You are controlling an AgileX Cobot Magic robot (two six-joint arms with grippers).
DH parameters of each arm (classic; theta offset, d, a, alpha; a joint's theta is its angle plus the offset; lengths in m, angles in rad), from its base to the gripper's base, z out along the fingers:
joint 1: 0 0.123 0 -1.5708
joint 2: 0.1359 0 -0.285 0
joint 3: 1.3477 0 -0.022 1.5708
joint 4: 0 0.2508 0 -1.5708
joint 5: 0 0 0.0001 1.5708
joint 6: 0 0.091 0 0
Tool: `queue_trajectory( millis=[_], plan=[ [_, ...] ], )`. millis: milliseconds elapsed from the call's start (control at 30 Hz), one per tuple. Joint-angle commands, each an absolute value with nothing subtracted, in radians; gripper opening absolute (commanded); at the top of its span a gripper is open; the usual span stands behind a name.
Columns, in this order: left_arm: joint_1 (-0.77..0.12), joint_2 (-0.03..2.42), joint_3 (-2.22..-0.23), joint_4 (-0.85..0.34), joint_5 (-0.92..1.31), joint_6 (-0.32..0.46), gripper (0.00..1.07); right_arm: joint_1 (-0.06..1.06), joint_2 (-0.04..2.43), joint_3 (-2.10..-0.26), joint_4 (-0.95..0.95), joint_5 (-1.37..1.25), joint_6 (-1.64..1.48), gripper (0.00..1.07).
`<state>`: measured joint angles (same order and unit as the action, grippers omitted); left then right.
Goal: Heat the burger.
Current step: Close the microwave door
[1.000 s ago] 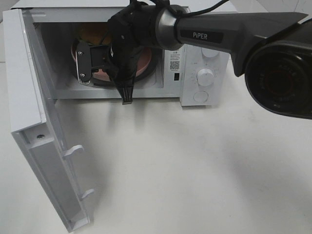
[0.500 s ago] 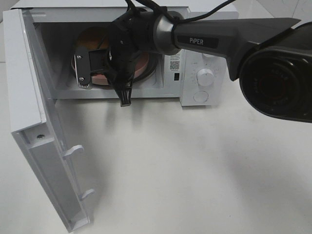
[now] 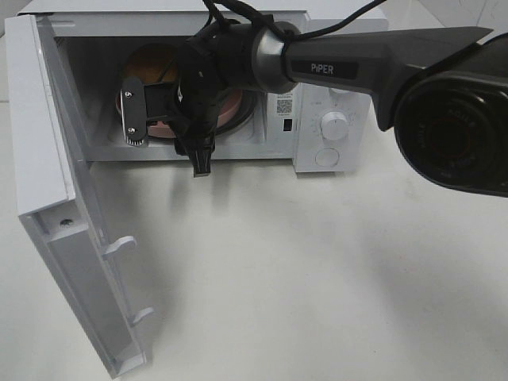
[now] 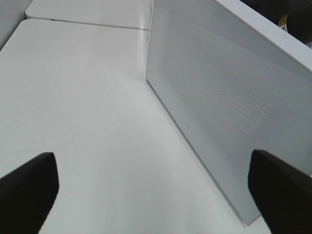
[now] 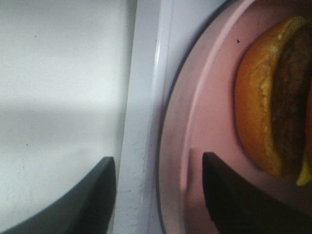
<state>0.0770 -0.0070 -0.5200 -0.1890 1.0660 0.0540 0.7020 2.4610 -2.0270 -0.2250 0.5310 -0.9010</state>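
Right gripper (image 5: 158, 195): jaws partly apart, straddling the rim of the pink plate (image 5: 195, 126). One finger lies over the plate, the other outside it at the white front sill of the microwave (image 3: 313, 135). No pinch on the rim is visible.

Left gripper (image 4: 153, 195): jaws wide apart, nothing between them, facing the open door (image 4: 229, 112).

The burger (image 5: 270, 97) sits on the plate inside the cavity, with its golden bun and dark patty showing.

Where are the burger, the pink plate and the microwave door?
burger (image 5: 253, 97), right wrist view, side of the bun.
pink plate (image 5: 204, 107), right wrist view, bare surface beside the bun.
microwave door (image 3: 79, 238), exterior high view, inner face.
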Motion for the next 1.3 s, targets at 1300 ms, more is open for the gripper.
queue_trajectory(
  millis=[1300],
  plan=[
    [0.078, -0.021, -0.518, -0.187, 1.069, 0.051, 0.98, 0.688, 1.875, -1.165, -0.253, 0.118, -0.944, 0.75]
  ],
)
